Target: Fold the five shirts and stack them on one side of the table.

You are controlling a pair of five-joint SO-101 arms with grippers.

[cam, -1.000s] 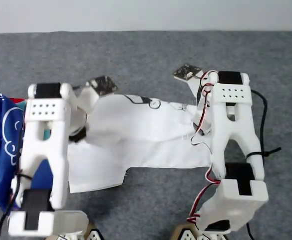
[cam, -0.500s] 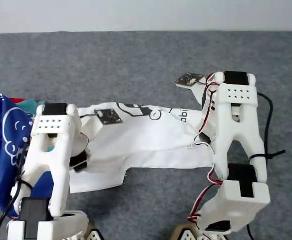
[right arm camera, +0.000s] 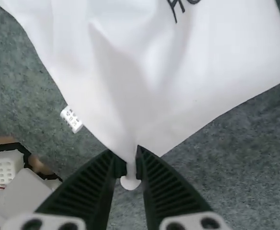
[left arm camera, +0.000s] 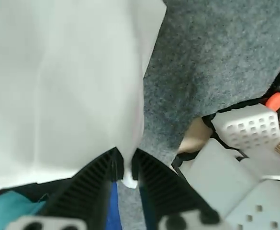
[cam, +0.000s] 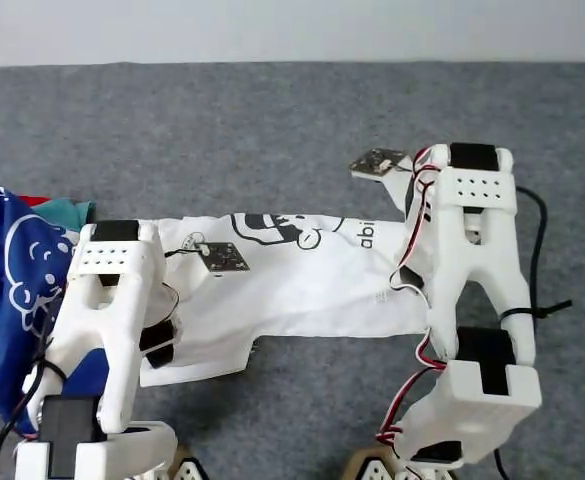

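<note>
A white shirt [cam: 302, 285] with black print lies stretched sideways across the grey mat, between the two arms. My left gripper [left arm camera: 125, 168] is shut on the shirt's edge [left arm camera: 58, 86] at its left end, beside the blue pile. My right gripper [right arm camera: 128, 166] is shut on a pinched fold of the same shirt [right arm camera: 168, 72] at its right end. In the high view both sets of fingers sit tucked under the white arm links, the left arm [cam: 107, 310] and the right arm [cam: 472, 250].
A crumpled blue shirt [cam: 12, 270] with a white drawing lies heaped at the left edge, with teal cloth [cam: 67, 210] and a bit of red [cam: 34, 201] beneath. Bare grey mat [cam: 272, 120] stretches along the far side. A small label [right arm camera: 72, 119] hangs from the shirt's hem.
The left arm has drawn back toward the table's near edge with the shirt's edge in its grip. The cloth has spread flatter and more of its black print shows. The right arm barely shifted.
</note>
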